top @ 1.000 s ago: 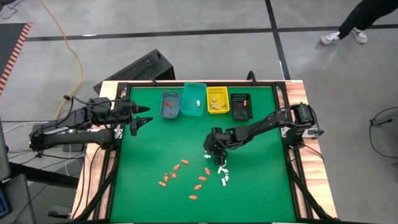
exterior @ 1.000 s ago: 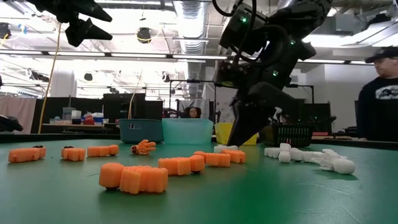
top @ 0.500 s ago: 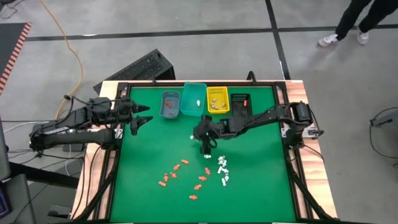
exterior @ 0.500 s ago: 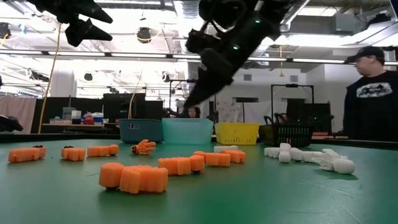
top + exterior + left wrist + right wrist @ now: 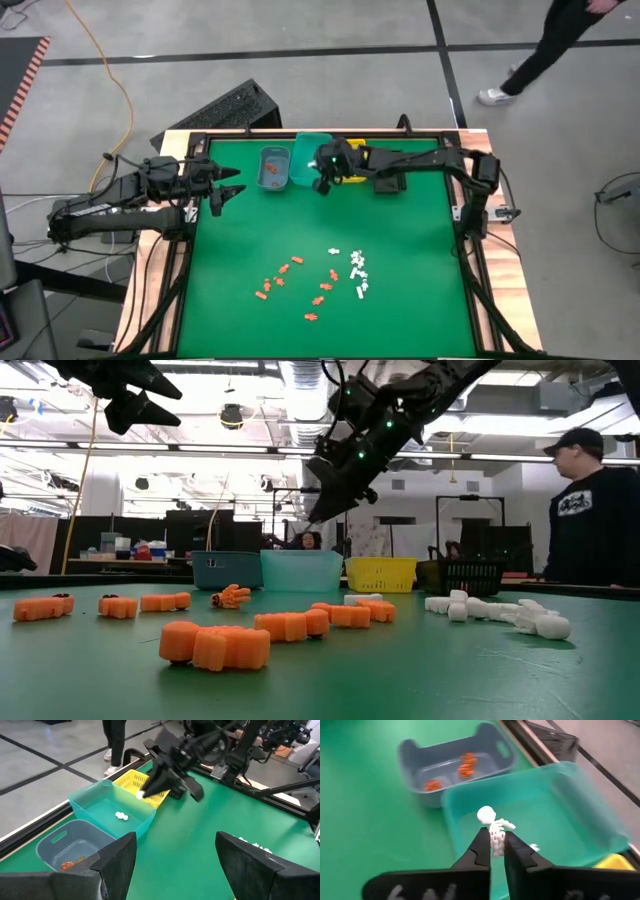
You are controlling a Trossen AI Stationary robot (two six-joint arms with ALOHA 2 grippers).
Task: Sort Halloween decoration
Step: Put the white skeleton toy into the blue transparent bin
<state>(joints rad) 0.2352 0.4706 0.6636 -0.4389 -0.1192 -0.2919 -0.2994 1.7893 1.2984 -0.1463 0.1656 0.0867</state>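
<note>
Over the teal bin (image 5: 310, 160) at the table's far edge, my right gripper (image 5: 322, 185) is shut on a tiny white skeleton-like decoration (image 5: 492, 827). One white piece lies on the floor of that bin. To its left, the grey-blue bin (image 5: 455, 762) holds three orange pieces. Several orange pieces (image 5: 290, 280) and white pieces (image 5: 358, 275) lie loose on the green mat. My left gripper (image 5: 232, 187) hangs open above the table's left side, with nothing between its fingers. My right gripper pinches the skeleton's lower body (image 5: 496, 842) between its two fingertips (image 5: 481, 851). The round head (image 5: 485, 813) and arms stick out beyond the tips. The fingers slant down from the table's right. The piece is lifted clear, over the teal bin's inside.
A yellow bin (image 5: 131, 781) and a black bin (image 5: 388, 178) stand to the right of the teal one, along the far edge. A person (image 5: 590, 510) stands beyond the table at the right. Bare green mat lies between the bins and the loose pieces.
My right gripper has risen from the white pieces near the table's middle. It has swung toward the far edge and leftward until it is over the teal bin, carrying the white skeleton piece clear of the mat.
</note>
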